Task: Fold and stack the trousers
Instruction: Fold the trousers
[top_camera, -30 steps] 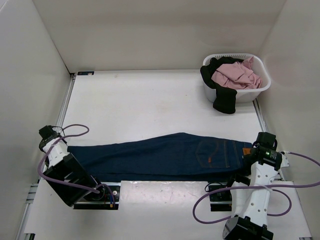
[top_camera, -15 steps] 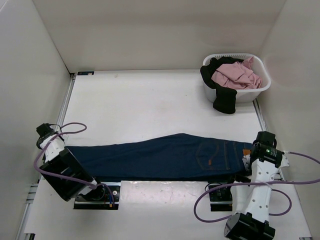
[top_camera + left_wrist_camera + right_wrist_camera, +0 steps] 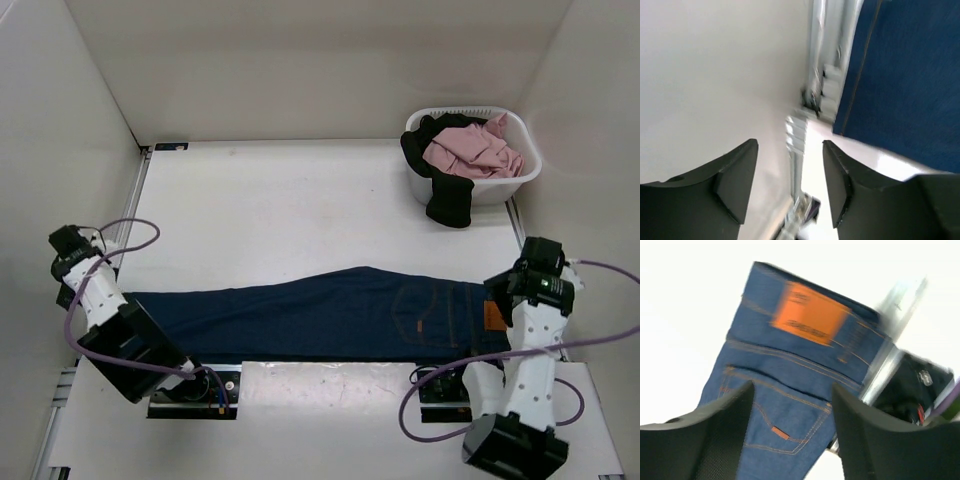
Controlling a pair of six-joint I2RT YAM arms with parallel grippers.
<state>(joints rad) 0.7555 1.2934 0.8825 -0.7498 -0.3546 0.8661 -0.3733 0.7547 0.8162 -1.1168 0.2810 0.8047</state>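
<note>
My left gripper and right gripper gape empty; dark navy denim jeans look heavy, limp; I'd pinch waistband, hems

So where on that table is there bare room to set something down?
The table is bare between the trousers and the back wall, left of the basket. It is crowded along the near edge, where the trousers stretch from the left arm to the right arm, and in the far right corner, where the basket holds clothes.

Navy trousers, orange patch, pink garment, black garment, white basket
</note>
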